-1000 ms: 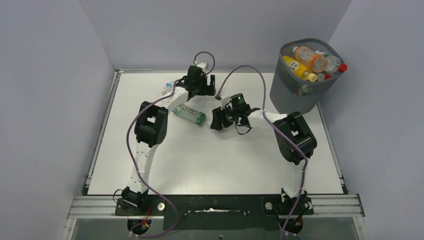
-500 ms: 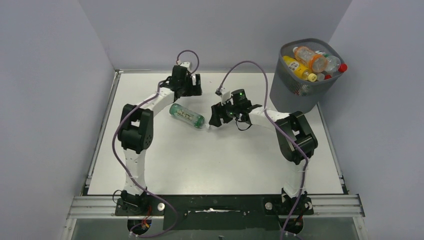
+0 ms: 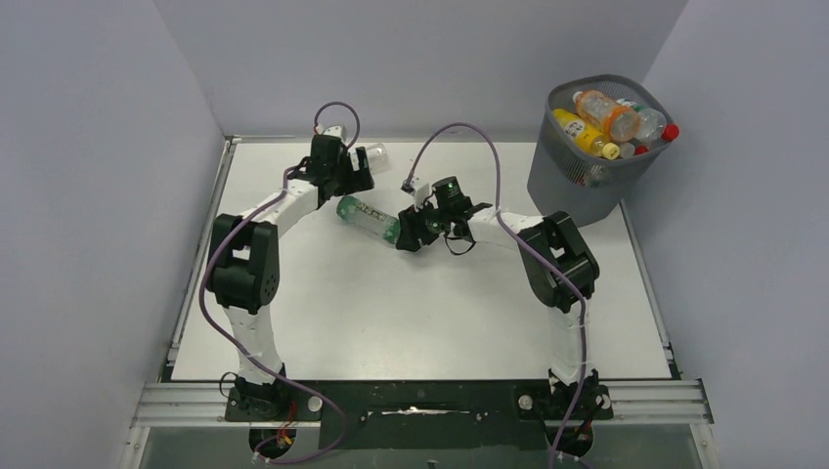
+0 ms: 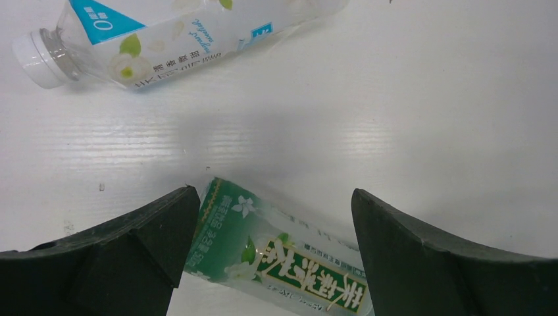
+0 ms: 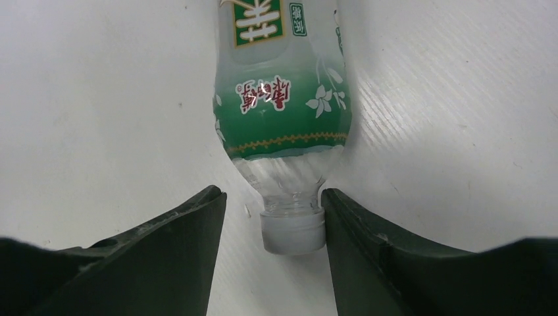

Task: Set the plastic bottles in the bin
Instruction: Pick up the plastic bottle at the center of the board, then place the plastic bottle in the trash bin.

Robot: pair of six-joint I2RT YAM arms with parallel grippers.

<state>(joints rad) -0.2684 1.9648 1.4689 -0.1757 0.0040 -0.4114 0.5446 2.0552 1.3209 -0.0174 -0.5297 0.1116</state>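
change, left arm: swung back toward the left and far side over the last second, and still hangs over the green bottle
change, right arm: crept left along the table [image 3: 411, 313], so its fingers now sit either side of the bottle's cap end
change, bottle: lies in about the same spot, turned only slightly
meaning: looks like a handover of the job; the right arm is lining up the pick and the left is clearing out
left gripper [image 4: 274, 196]: jaws spread wide and gripping nothing; the green bottle's base shows between the tips in the wrist view
right gripper [image 5: 271, 192]: jaws fairly narrow and straddling the white cap [image 5: 293, 232]; a gap shows on one side, so not clamped yet
green-label bottle [image 5: 283, 99]: clear, on its side mid-table, cap toward the right arm
blue-label bottle [image 4: 177, 36]: on its side at the far edge of the table, just beyond the left gripper, with a white cap
bin [image 3: 572, 186]: grey mesh, far right and well apart from both grippers, with several bottles [image 3: 608, 117] piled to the rim
task status: two bottles left on the table, nothing lifted
writing, green bottle: white Chinese characters on green, red characters lower down, white flower prints; no brand I can read
writing, blue bottle: a "0" on the blue patch, small Chinese print, flower and leaf art
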